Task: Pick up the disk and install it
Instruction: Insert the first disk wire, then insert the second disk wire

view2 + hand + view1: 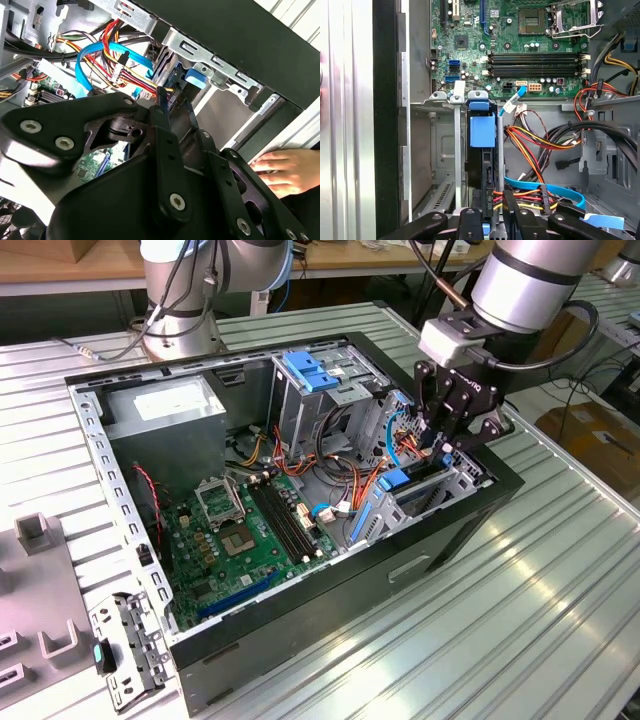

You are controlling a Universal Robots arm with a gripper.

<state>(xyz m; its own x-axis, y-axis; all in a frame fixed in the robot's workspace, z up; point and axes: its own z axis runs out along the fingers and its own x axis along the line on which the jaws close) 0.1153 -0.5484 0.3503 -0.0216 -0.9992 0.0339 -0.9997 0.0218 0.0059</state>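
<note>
Exterior view: the gripper (447, 436) reaches down into the computer case (440, 540), at the drive bay

First wrist view: the disk (482, 150) stands in its slot, fingers narrow around its edge

Second wrist view: a person's hand (287, 172) rests outside the case

Risk: wires (535, 145) lie close and could get pinched

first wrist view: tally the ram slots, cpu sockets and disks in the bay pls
ram slots: 4
cpu socket: 1
disk: 1
total: 6
</note>
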